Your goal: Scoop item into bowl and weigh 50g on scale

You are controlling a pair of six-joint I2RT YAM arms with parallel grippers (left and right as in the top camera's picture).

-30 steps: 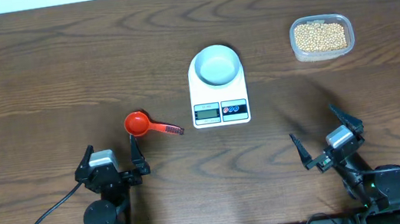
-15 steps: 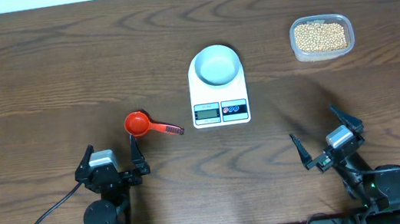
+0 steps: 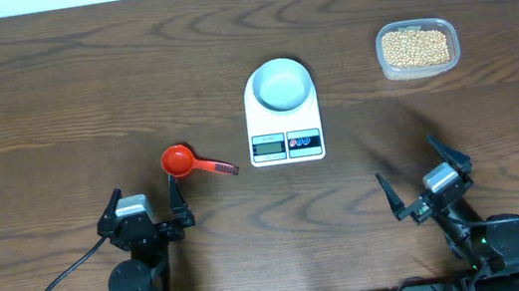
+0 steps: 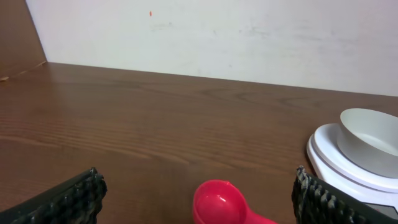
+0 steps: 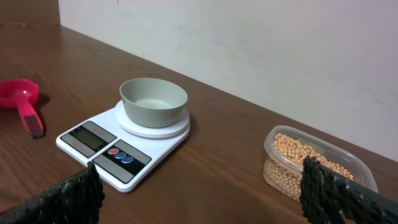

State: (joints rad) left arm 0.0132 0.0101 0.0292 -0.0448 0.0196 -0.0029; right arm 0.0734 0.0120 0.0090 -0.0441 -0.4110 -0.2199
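The pale blue-white bowl point(image 3: 283, 84) stands empty on the white scale point(image 3: 286, 142) at mid table; both show in the right wrist view, bowl point(image 5: 153, 99) on scale point(image 5: 106, 144). The tan beans point(image 3: 415, 47) fill a clear plastic tub point(image 3: 386, 66) at the back right, and show in the right wrist view point(image 5: 298, 152). A red scoop point(image 3: 181, 160) lies left of the scale, and shows in the left wrist view point(image 4: 219, 202). My left gripper point(image 3: 142, 213) is open and empty just in front of the scoop. My right gripper point(image 3: 421, 188) is open and empty at the front right.
The bowl and scale edge also show at the right of the left wrist view point(image 4: 373, 140). A white wall point(image 4: 217, 31) runs along the table's far edge. Bare brown wood lies between the scale and the tub.
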